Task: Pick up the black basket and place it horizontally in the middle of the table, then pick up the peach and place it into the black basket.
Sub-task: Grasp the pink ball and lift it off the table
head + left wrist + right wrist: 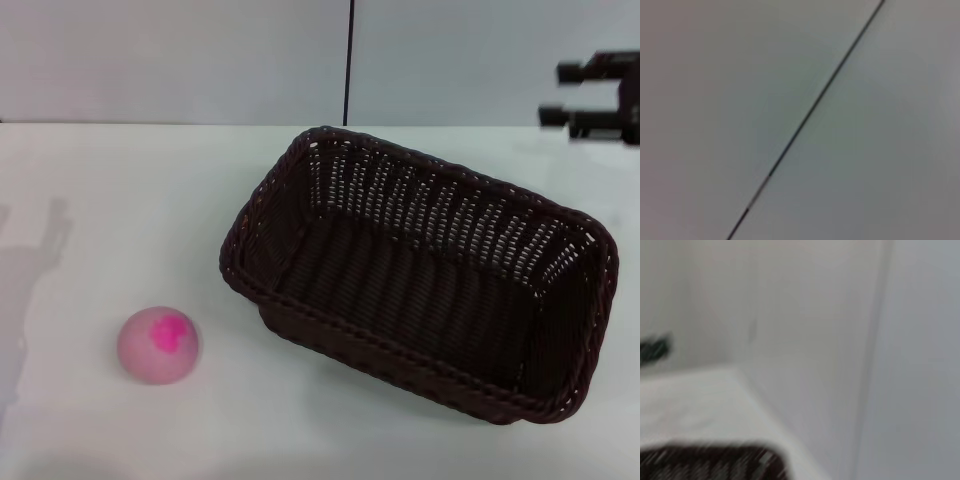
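Observation:
The black basket (420, 275) is a large dark woven wicker basket. It rests on the white table (100, 200), right of the middle, turned at a slant, and it is empty. The peach (158, 345), pale pink with a magenta blotch, lies on the table at the front left, well apart from the basket. My right gripper (558, 93) hangs in the air at the far right, above and beyond the basket's far right corner, open and empty. A piece of the basket's rim (705, 462) shows in the right wrist view. My left gripper is out of view.
A pale wall with a dark vertical seam (349, 60) stands behind the table; the seam also shows in the left wrist view (810, 115). An arm's shadow (35, 260) falls on the table's left side.

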Available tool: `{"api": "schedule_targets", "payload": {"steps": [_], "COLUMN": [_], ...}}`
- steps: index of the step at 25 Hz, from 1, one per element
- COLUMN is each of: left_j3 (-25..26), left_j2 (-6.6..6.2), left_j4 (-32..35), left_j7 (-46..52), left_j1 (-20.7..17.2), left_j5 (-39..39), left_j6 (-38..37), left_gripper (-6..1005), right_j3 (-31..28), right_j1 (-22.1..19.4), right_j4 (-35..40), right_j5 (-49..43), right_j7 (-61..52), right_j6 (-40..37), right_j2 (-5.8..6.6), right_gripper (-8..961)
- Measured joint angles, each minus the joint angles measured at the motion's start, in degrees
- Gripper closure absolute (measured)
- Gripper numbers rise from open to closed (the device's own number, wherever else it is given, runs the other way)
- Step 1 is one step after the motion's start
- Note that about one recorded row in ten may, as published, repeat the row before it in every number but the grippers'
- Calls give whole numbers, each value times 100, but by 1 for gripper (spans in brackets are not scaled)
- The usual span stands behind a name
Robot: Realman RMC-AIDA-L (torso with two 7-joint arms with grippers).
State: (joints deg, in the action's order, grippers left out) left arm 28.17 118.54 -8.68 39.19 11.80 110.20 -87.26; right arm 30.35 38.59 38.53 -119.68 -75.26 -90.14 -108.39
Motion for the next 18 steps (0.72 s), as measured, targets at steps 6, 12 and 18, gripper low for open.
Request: {"api": "schedule_targets", "payload": {"steps": [6, 12, 18], "left_j3": [-698, -2200, -3323], "left_j2": [-37, -48, -63], "left_j4": [368, 1193, 1712], "left_j7": [-43, -15, -2], "left_j1": [37, 107, -31], "left_j5": [4, 5, 6], "left_j6": [-155, -256, -429], "left_gripper": [200, 202, 209], "right_j3": [-828, -941, -1030], "right_j1": [-682, -1572, -1931], "right_j4": [-591, -797, -1578], "right_j5": [1593, 3319, 4065], "right_j7": [676, 1135, 1489], "right_j6": [274, 461, 473], "right_j2": [-201, -734, -807], "right_gripper": [316, 317, 318]}}
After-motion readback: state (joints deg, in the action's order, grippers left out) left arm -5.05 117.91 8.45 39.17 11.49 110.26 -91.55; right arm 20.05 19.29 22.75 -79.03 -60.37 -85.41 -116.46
